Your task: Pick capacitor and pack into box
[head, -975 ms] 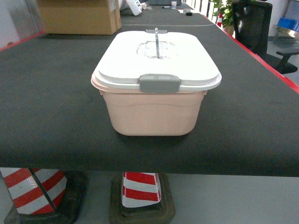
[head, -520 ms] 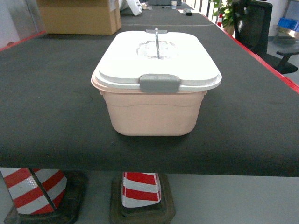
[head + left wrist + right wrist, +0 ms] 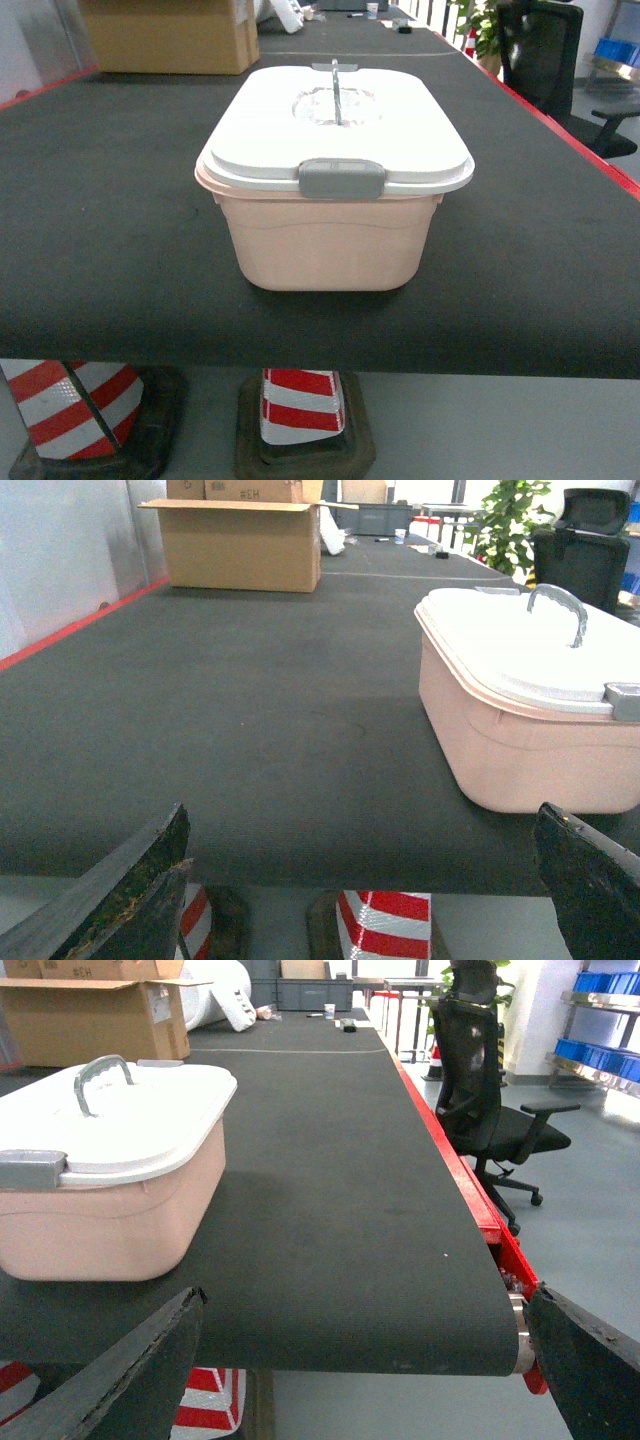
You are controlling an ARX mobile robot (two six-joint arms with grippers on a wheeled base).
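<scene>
Head view: a pink box [image 3: 333, 235] stands at the centre of the dark worktop [image 3: 100, 240], its white lid [image 3: 335, 125] seated, a grey latch [image 3: 342, 177] at 6 o'clock and a grey handle [image 3: 336, 90] upright on top. No capacitor is visible; whether one lies inside the closed box cannot be told. Neither end effector appears here.

Left wrist view: the left end effector [image 3: 360, 900] shows two dark fingers spread wide at 7 and 5 o'clock, holding nothing; the box sits at 3 o'clock.

Right wrist view: the right end effector [image 3: 350, 1370] likewise stands apart and empty; the box lies at 9 o'clock, an office chair [image 3: 490, 1110] at 2 o'clock.

A capacitor would likely be light, rigid and smooth, with bendable leads; a grasp across its body seems safest.
</scene>
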